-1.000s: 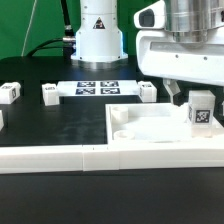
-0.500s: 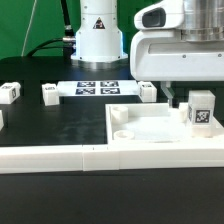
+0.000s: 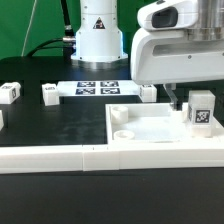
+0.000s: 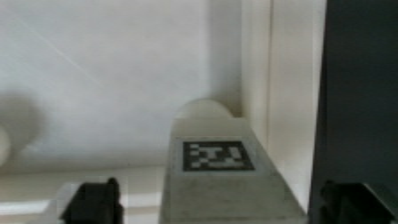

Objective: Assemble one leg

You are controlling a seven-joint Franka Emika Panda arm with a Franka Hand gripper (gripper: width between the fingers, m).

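Observation:
The leg (image 3: 201, 109), a small white post with a square tag, stands upright in the corner of the large white rimmed panel (image 3: 150, 128) at the exterior view's right. My gripper (image 3: 196, 100) hangs over it, with one dark finger (image 3: 177, 99) showing just beside the leg. In the wrist view the leg (image 4: 222, 170) lies between my two dark fingertips (image 4: 93, 200), with a gap on each side. My gripper (image 4: 222, 205) is open and straddles the leg without touching it. The panel rim (image 4: 267, 60) runs beside the leg.
Three more small tagged legs lie on the black table: two at the exterior view's left (image 3: 10, 92) (image 3: 50, 93), one behind the panel (image 3: 147, 91). The marker board (image 3: 98, 87) lies at the back. A long white border wall (image 3: 90, 158) runs along the front. The arm's base (image 3: 98, 35) stands behind.
The wrist and hand have turned in place above the leg. The leg and the other parts have not moved.

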